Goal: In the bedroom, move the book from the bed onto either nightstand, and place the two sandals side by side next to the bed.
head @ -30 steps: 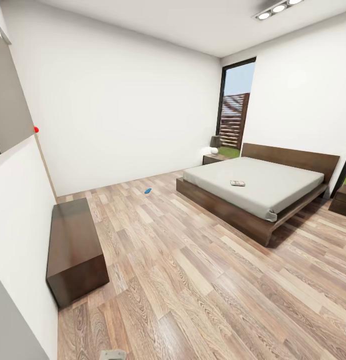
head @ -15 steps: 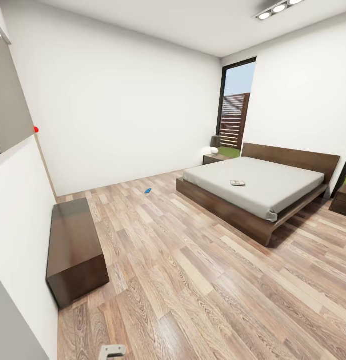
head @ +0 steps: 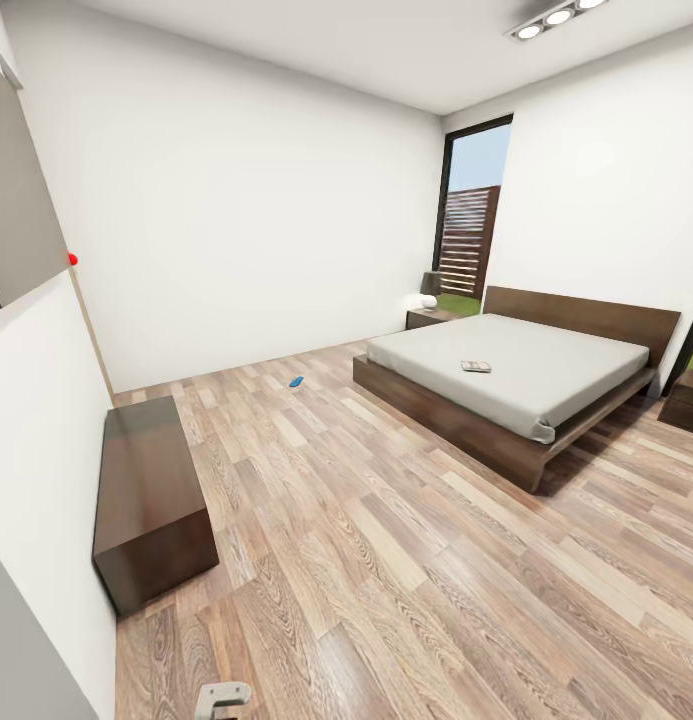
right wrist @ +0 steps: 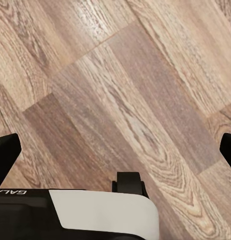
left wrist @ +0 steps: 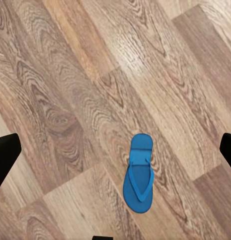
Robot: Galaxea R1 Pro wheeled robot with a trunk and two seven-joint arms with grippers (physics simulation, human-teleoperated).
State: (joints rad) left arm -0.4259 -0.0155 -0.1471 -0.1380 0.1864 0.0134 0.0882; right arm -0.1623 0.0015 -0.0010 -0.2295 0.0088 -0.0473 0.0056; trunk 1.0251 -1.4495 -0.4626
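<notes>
A bright-blue sandal [left wrist: 139,173] lies flat on the wood-plank floor beneath my left gripper [left wrist: 117,152], which hangs above it, open, with dark fingertips [left wrist: 5,154] wide apart. Another blue sandal [head: 296,381] lies far off on the floor near the back wall. The book [head: 476,367] rests on the light-grey mattress of the bed [head: 456,415] at the right. One nightstand [head: 426,318] stands beyond the bed by the window, another [head: 691,400] at the right edge. My right gripper [right wrist: 116,150] is open over bare floor.
A long low dark-brown cabinet [head: 151,495] stands against the left wall. A grey part of my left arm [head: 221,697] pokes in at the bottom edge. A white lamp-like object [head: 426,300] sits on the far nightstand. Open plank floor lies between me and the bed.
The grey arm part at the bottom edge of the head view has crept slightly upward. The room and its things have not moved.
</notes>
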